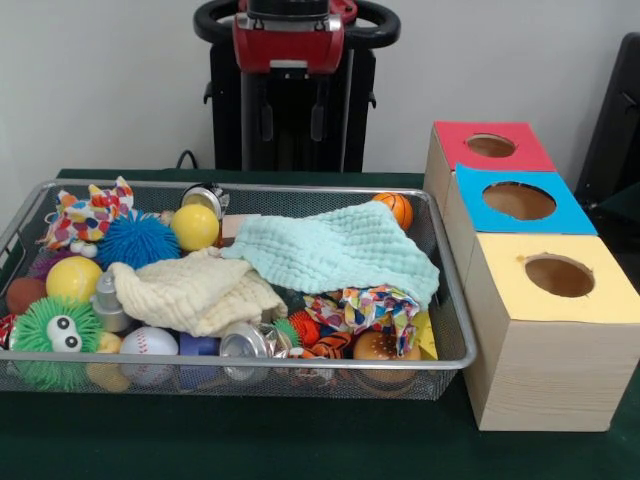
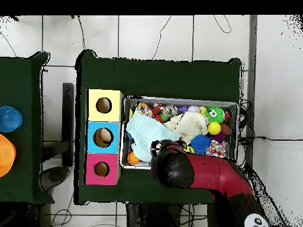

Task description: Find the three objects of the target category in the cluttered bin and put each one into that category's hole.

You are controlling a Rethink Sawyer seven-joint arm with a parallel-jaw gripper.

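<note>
Basically a wire-mesh bin (image 1: 455, 330) heaped with clutter, and three wooden boxes with coloured tops just beside it: red hole (image 1: 490, 146), blue hole (image 1: 519, 201), yellow hole (image 1: 559, 275); target category isn't stated, so which three items count can't be told from here. Arm (image 2: 204, 175) hangs over the bin's robot-side edge in the overhead view; the claw itself is hidden under the wrist, but the front view shows it's open.

Risks, as I judge them: the mint waffle-weave cloth (image 1: 335, 250) and cream cloth (image 1: 195, 290) are soft, floppy and draped over other items, so a grab could snag fabric and drag neighbours out, or miss things buried beneath; smooth round balls like the yellow ball (image 1: 195, 226) and small basketball (image 1: 396, 207) would likely roll or squirt from a pinch; the blue spiky ball (image 1: 137, 240) and green fuzzy ball with eyes (image 1: 57, 333) are squishy, grip may deform them; the shiny metal can (image 1: 248, 345) looks slick and lies on its side; the holes are round and not large, so a bulky or off-centre item could catch on a rim; mesh walls could catch the claw.
</note>
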